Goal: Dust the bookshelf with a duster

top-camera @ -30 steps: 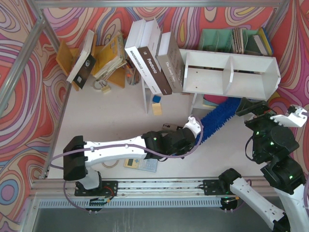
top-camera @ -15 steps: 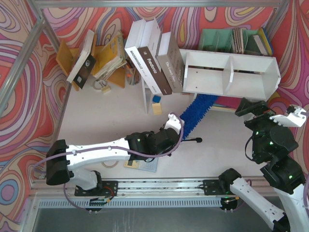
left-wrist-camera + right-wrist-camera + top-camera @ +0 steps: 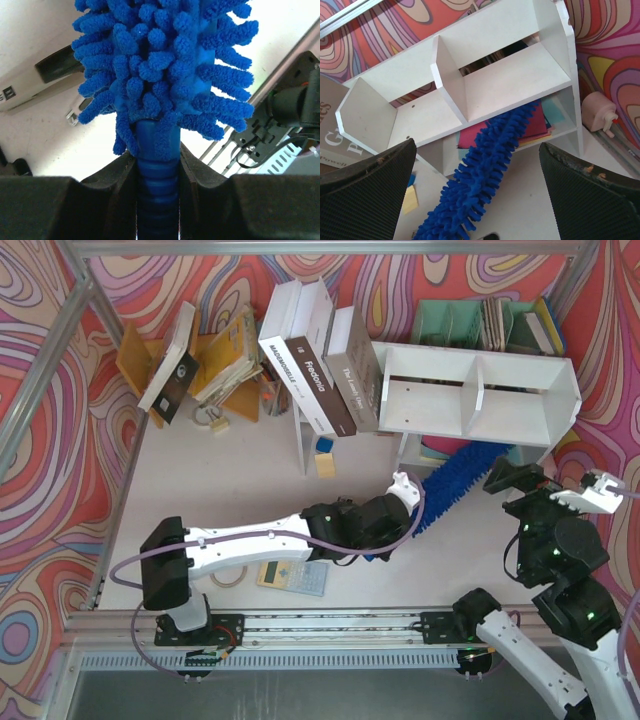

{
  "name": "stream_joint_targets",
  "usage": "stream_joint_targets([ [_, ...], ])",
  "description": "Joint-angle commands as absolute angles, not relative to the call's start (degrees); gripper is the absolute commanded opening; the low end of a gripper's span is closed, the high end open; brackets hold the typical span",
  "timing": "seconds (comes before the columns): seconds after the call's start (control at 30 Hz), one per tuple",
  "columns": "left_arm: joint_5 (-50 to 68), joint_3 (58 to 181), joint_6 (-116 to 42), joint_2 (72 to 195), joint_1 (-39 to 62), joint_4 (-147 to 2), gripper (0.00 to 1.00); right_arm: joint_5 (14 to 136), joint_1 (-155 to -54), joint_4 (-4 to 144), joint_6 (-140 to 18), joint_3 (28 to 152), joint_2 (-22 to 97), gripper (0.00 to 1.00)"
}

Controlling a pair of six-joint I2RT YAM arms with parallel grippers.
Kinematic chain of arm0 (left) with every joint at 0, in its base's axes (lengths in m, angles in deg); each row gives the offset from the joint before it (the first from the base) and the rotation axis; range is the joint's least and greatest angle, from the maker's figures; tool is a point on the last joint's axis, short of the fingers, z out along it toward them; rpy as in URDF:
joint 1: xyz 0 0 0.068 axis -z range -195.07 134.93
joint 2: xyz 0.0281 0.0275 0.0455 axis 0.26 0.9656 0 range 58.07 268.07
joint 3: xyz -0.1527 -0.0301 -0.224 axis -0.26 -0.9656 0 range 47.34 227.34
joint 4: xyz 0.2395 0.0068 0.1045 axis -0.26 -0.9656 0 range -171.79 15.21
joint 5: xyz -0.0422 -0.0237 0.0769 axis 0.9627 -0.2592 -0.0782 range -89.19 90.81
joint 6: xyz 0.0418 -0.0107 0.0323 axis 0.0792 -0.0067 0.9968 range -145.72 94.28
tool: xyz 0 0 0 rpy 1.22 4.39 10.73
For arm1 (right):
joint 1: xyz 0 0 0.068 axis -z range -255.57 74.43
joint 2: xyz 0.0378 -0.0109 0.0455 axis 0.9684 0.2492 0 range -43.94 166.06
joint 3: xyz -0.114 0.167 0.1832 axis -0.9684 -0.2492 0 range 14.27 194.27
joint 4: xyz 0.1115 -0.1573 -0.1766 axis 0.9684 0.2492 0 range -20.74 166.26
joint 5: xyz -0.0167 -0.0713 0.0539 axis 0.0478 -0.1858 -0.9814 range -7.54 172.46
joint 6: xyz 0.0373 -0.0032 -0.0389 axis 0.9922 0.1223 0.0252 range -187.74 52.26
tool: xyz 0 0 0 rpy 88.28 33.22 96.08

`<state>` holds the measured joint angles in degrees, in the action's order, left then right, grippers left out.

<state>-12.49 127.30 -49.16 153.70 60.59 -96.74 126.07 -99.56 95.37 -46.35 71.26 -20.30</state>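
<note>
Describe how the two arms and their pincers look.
Both arms have white links and black rounded joints. A lilac cable loops along the left arm; small green lights dot the right arm. The left pincer and right pincer have black fingers; the right one's pads show a fine grid texture.

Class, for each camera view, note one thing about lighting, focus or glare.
Top external: even light, sharp throughout, no glare on the bookshelf. Left wrist: the duster crisp, pale background washed out. Right wrist: dark jaws frame the bright, clear bookshelf.
</note>
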Motion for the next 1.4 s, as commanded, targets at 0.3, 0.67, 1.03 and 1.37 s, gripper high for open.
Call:
stream_joint_targets([
  [0.3, -8.5, 127.8, -45.3, 153.0, 61.7, -93.9, 0.0, 125.5, -99.7, 84.4, -58.1, 62.7, -27.4, 0.99],
  [0.67, -4.8, 128.5, -45.2, 155.4, 60.8, -95.0, 0.0, 136.0, -99.7, 94.6, -45.6, 66.8, -26.1, 0.99],
  [1.03, -8.3, 131.4, -46.1, 156.0, 59.9, -96.6, 0.0, 135.1, -99.7, 98.4, -42.4, 70.5, -24.6, 0.99],
  [1.37, -9.8, 135.5, -46.3, 155.9, 58.2, -95.6, 0.0, 134.9, -99.7, 98.8, -41.9, 70.1, -24.3, 0.99],
])
